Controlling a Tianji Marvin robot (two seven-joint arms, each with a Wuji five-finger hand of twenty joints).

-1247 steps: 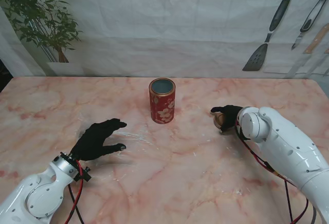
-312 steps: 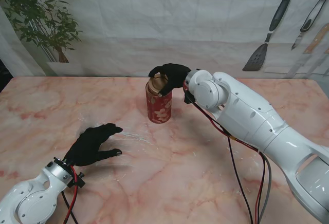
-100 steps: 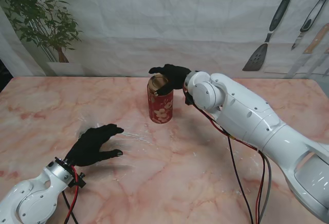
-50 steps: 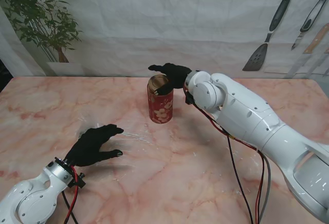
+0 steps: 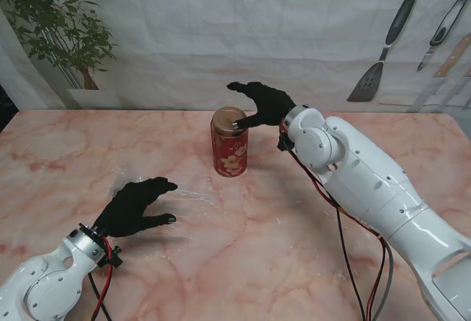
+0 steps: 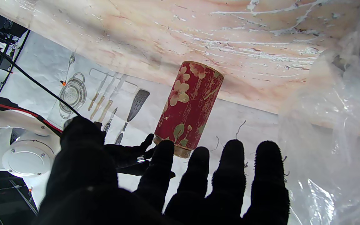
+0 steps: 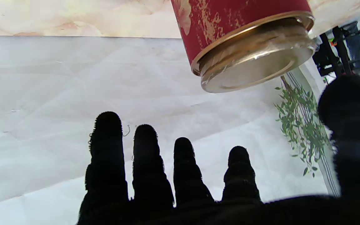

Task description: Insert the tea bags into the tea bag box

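The tea box is a red floral tin standing upright at the table's middle, with a gold lid sitting on its top. My right hand hovers just behind and to the right of the lid, open with fingers spread and the thumb tip close to the lid's edge. The right wrist view shows the lid on the tin beyond my empty fingers. My left hand hovers open above the table near me on the left, apart from the tin. No tea bag shows.
Crinkled clear plastic lies on the marble table beside my left hand. A plant stands at the back left. Utensils are printed on the backdrop at the back right.
My right hand brought the gold lid from the table's right to the open tin. In the last half second it let go, spread its fingers and drew back to the right.
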